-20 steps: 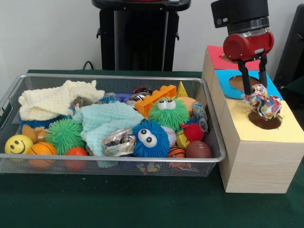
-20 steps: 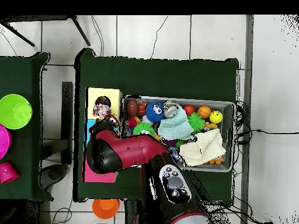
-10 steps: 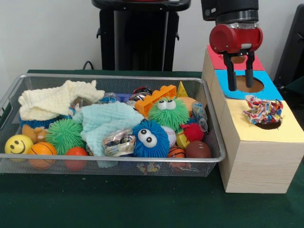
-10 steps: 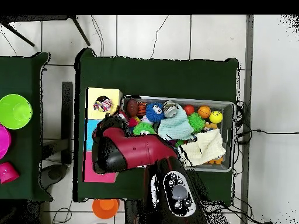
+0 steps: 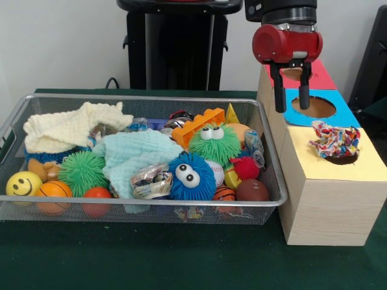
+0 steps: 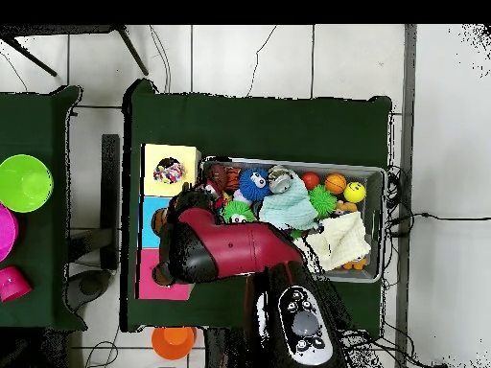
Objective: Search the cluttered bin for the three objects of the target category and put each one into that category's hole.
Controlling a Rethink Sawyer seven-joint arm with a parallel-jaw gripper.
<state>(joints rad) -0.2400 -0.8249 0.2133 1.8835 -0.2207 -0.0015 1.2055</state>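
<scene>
The wire-mesh bin (image 5: 145, 99) stands on the left, full of toys; it also shows in the overhead view (image 6: 379, 174). One printed cloth bundle (image 5: 334, 141) rests on the yellow-ringed hole (image 5: 346, 160) of the pale wooden box, partly sunk in; it also shows in the overhead view (image 6: 170, 172). My gripper (image 5: 292, 104) hangs open and empty, raised above the box's edge beside the blue-ringed hole (image 5: 314, 107), between bin and bundle. No other printed bundle shows plainly in the bin.
The bin holds a cream cloth (image 5: 69, 127), a mint cloth (image 5: 136, 154), green (image 5: 214, 143) and blue (image 5: 190, 175) fuzzy toys, an orange block (image 5: 196, 125), small balls and a crumpled pale wad (image 5: 151, 180). The red-ringed hole (image 5: 293, 74) lies behind the gripper.
The gripper has let go of the printed bundle, which now lies on the yellow-ringed hole. The gripper has risen and moved left toward the bin, empty.
</scene>
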